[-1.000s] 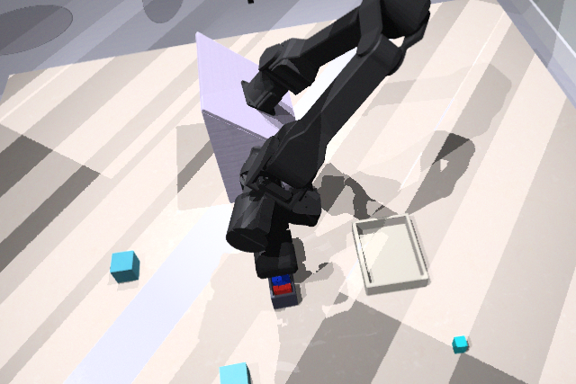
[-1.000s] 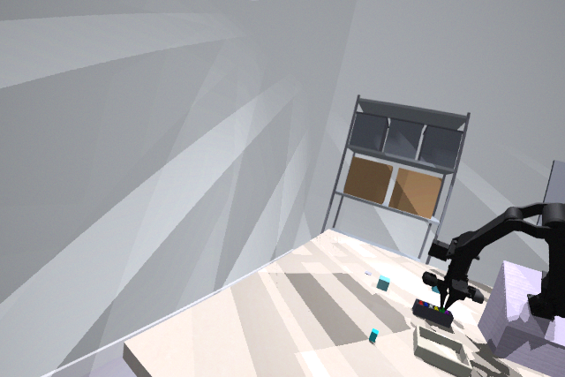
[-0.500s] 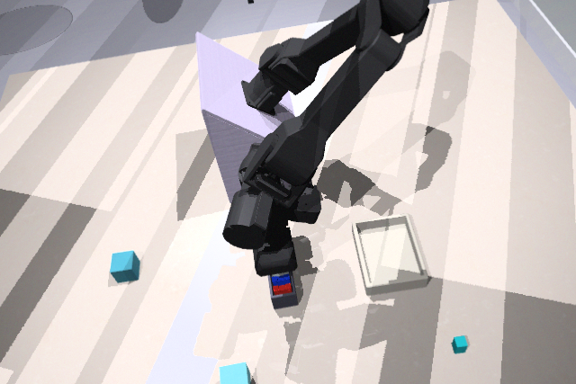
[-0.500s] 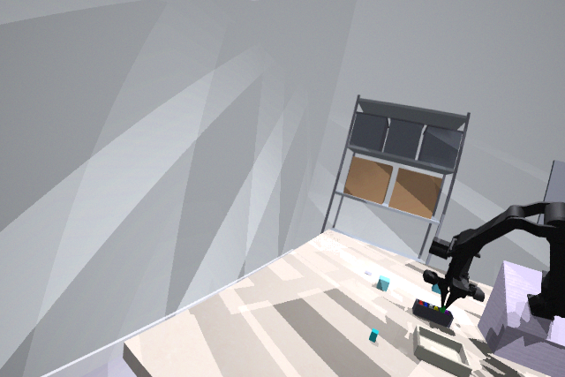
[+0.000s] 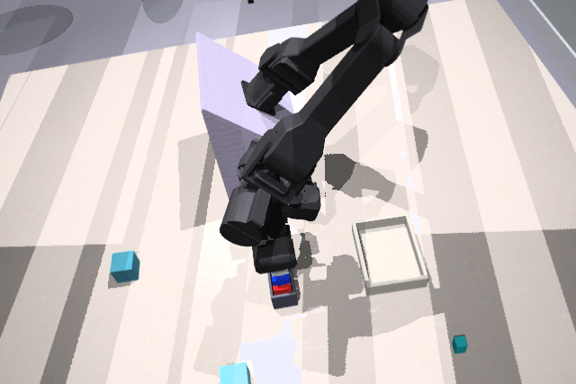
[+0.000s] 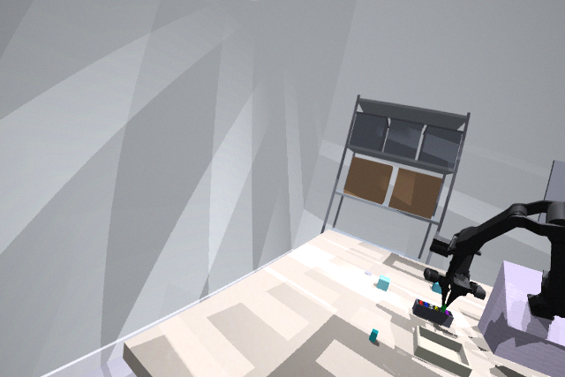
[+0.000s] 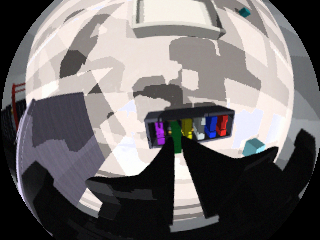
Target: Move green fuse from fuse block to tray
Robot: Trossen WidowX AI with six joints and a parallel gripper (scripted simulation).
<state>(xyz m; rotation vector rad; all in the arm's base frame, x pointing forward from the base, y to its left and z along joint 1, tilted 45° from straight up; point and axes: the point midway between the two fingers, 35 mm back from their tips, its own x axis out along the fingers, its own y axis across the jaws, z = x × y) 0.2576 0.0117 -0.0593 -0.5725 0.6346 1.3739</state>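
The dark fuse block (image 5: 284,298) (image 6: 428,312) (image 7: 150,124) stands on the table with a row of fuses: purple, green, yellow, grey, blue and red. The green fuse (image 7: 176,135) (image 6: 441,306) stands second from the left in the wrist view. It sits a little higher than its neighbours. My gripper (image 7: 176,140) (image 6: 444,305) is straight above the block and shut on the green fuse. In the top view the wrist hides the green fuse, and only the blue and red fuses (image 5: 281,283) show. The white tray (image 5: 369,275) (image 6: 441,358) (image 7: 178,27) lies to the right of the block.
Three cyan cubes lie on the table: one to the left (image 5: 124,266), one at the front edge (image 5: 235,373) and a small one at the right (image 5: 459,343). A lilac block (image 5: 223,92) (image 6: 510,304) stands by the arm's base. A shelf rack (image 6: 401,172) stands beyond the table.
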